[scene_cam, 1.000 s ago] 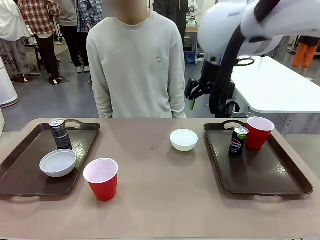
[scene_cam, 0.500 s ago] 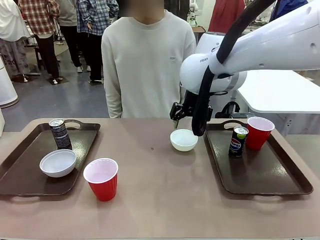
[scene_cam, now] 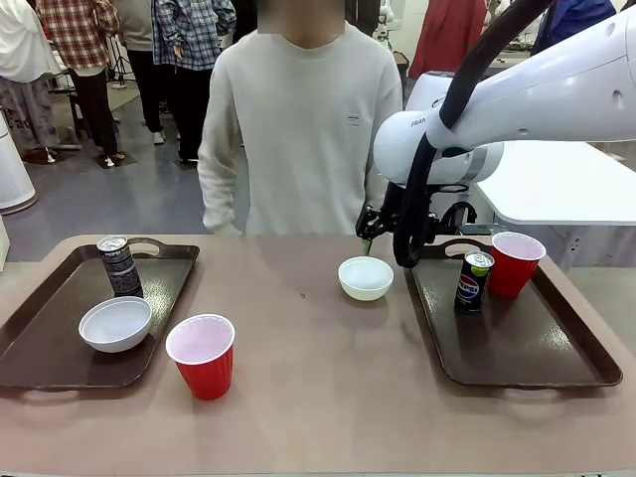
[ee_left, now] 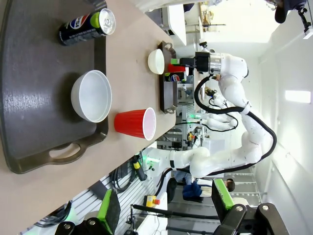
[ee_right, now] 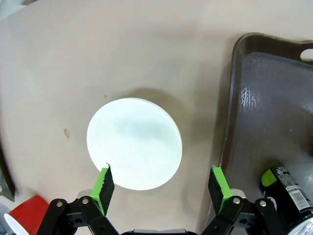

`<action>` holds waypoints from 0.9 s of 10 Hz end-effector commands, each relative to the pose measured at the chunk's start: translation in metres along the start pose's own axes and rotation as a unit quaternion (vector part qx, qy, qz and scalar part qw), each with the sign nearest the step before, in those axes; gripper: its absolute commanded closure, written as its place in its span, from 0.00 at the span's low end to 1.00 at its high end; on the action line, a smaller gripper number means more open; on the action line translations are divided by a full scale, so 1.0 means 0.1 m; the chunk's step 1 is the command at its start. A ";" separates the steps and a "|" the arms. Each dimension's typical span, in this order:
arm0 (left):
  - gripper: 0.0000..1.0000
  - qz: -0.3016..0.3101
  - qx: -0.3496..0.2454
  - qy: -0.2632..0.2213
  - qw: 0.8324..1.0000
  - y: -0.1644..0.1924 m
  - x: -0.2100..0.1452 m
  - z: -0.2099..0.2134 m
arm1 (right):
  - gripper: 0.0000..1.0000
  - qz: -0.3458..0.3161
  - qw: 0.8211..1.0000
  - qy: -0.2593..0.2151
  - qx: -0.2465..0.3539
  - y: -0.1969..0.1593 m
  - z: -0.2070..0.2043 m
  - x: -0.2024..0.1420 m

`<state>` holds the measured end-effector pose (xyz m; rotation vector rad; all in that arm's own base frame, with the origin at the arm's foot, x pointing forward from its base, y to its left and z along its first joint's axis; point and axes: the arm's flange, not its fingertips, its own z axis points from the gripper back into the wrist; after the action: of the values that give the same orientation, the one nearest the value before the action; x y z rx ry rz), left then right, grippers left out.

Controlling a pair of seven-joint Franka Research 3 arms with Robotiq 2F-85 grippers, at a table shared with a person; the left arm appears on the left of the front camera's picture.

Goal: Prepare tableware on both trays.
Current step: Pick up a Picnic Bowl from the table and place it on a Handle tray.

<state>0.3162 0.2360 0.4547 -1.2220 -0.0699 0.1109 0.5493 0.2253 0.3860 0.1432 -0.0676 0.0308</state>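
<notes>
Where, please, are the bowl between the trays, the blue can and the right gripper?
bowl between the trays [scene_cam: 366, 277], front view, its inside.
blue can [scene_cam: 472, 287], front view, its label.
right gripper [ee_right: 161, 180], right wrist view, midway between its fingertips.

Front view: bright, even overhead light, sharp throughout. The desk shows no glare, and the red cup casts only a faint, soft shadow at its base. A dull sheen lies on the right tray.

Left wrist view: the room from 1 to 3 o'clock is washed out to near white, and straight lines bow at the edges.

Right wrist view: the white bowl is overexposed, its inside featureless, with a soft shadow ringing it from 12 to 3 o'clock. Pale reflections streak the tray at 3 o'clock, and the corners curve
</notes>
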 end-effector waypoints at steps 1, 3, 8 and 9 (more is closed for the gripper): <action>0.00 0.003 0.000 -0.011 1.000 -0.02 -0.02 -0.02 | 0.00 -0.001 1.000 0.013 0.005 0.02 -0.17 0.11; 0.00 0.003 0.000 -0.011 1.000 -0.02 -0.02 -0.02 | 0.00 0.011 1.000 0.027 0.009 -0.03 -0.30 0.17; 0.00 0.003 0.000 -0.011 1.000 -0.02 -0.02 -0.02 | 1.00 0.012 0.999 0.040 0.013 -0.13 -0.37 0.20; 0.00 0.003 0.000 -0.011 1.000 -0.02 -0.02 -0.02 | 1.00 0.011 0.999 0.042 0.016 -0.12 -0.37 0.18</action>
<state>0.3161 0.2360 0.4547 -1.2220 -0.0700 0.1110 0.5669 0.2214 0.3484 0.1511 -0.0045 0.0538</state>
